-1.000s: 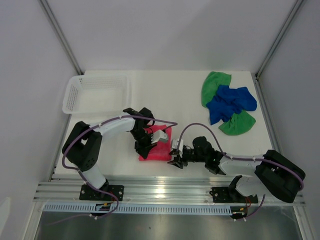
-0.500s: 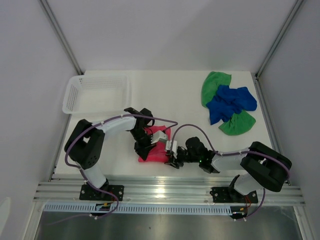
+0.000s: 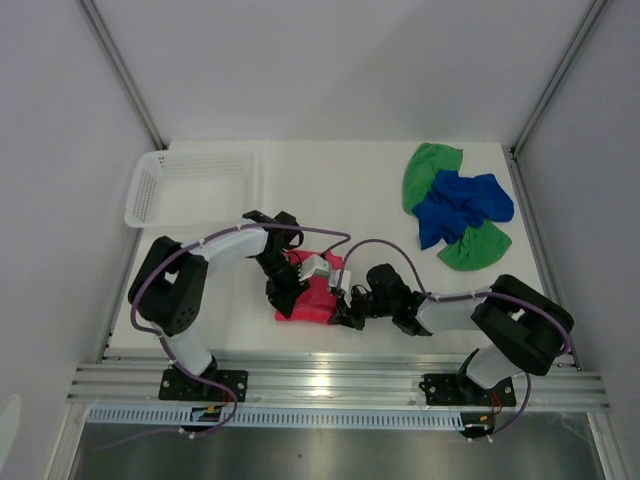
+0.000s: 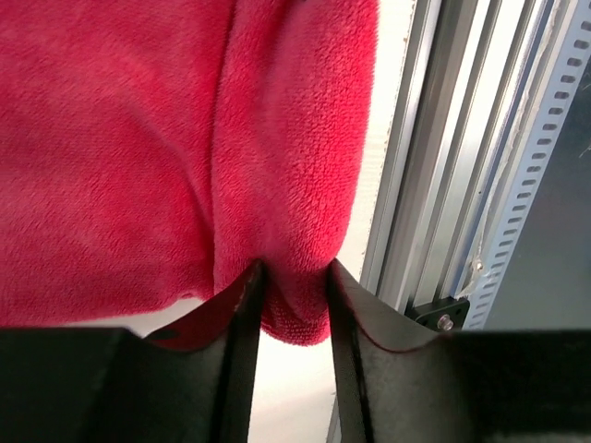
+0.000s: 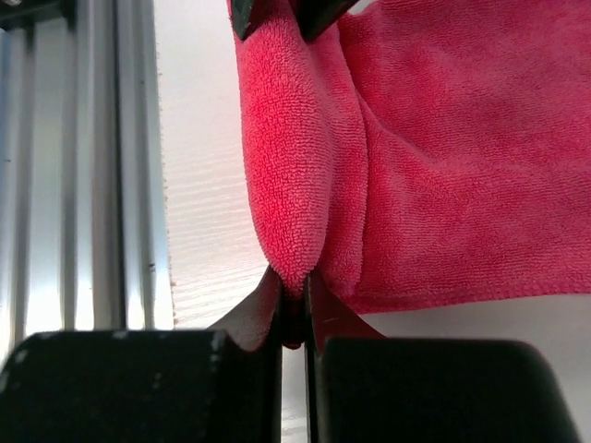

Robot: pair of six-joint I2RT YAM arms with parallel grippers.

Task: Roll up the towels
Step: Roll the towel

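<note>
Pile that is short, dense and fleecy is shown by both wrist views on the pink-red towel [image 4: 138,138], which is plain in colour throughout. In the overhead view this towel is found low in the middle of the frame, near the front edge of the white worktop [image 3: 340,190]. Most of it is spread flat, while the edge nearest the arms is turned over into a thick, rounded fold.

That fold is gripped at both ends. The left gripper [image 4: 291,277] is closed on one end, its jaws kept a little apart by the bunched cloth between them. The right gripper [image 5: 294,286] is pinched on the other end, its jaws almost touching, with only a thin lip of fabric caught between them. A metal rail [image 4: 434,138] is seen just beyond the fold.

At the upper right of the overhead view the royal blue towel [image 3: 460,205] is crumpled on top of the bright green towel [image 3: 430,170], which shows above and below it. Both are well apart from the arms. A white mesh basket [image 3: 150,185] is seen at the upper left of the worktop.
</note>
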